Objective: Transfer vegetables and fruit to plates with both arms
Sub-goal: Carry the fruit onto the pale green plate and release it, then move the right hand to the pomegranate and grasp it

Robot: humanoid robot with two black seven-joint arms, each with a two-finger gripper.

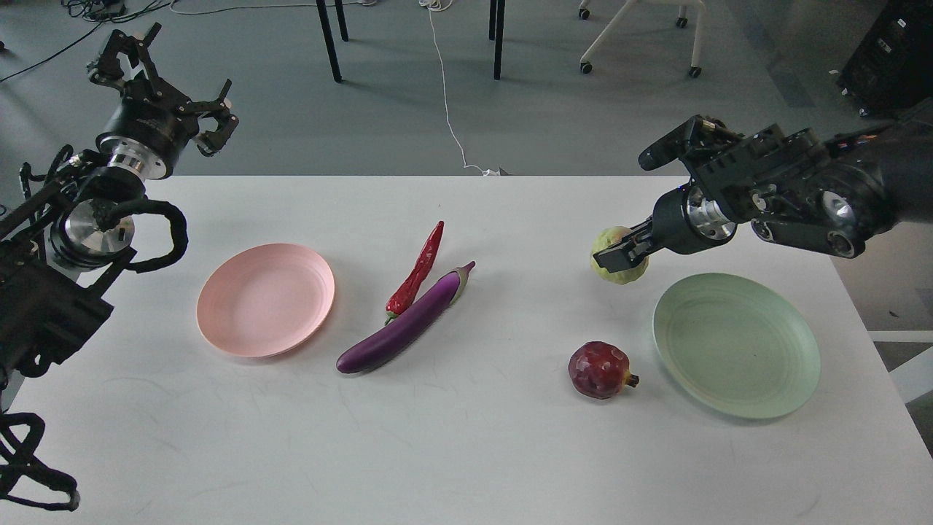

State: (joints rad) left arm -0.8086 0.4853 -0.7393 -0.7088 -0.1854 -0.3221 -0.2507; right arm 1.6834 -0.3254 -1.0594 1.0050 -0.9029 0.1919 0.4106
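Right gripper (611, 257), a black two-finger claw, appears closed on the round bumpy yellow-green fruit (619, 264), its fingers lying across the fruit's near face; whether the fruit rests on the white table (466, 437) or is just clear of it cannot be told. Left gripper (171, 87), the matching black claw, is raised beyond the table's far left corner with its fingers spread and nothing between them.

Risks, as judged from this arrangement: the bumpy, rounded skin offers little flat contact, so the fruit could twist or slip out during the carry and roll off the table's right side. A release too near the ridged rim could let it roll out of the dish. A low path might clip the dark red pomegranate-like ball (601, 370), which lies on the table just left of the green plate.

Containers: the larger pale green round shallow plate (736, 344) at right holds nothing; the pale pink round shallow plate (266, 299) at left also holds nothing. The long glossy purple eggplant (404, 321) and the thin wrinkled red chili pepper (417, 273) lie side by side, touching, at table centre just right of the pink plate
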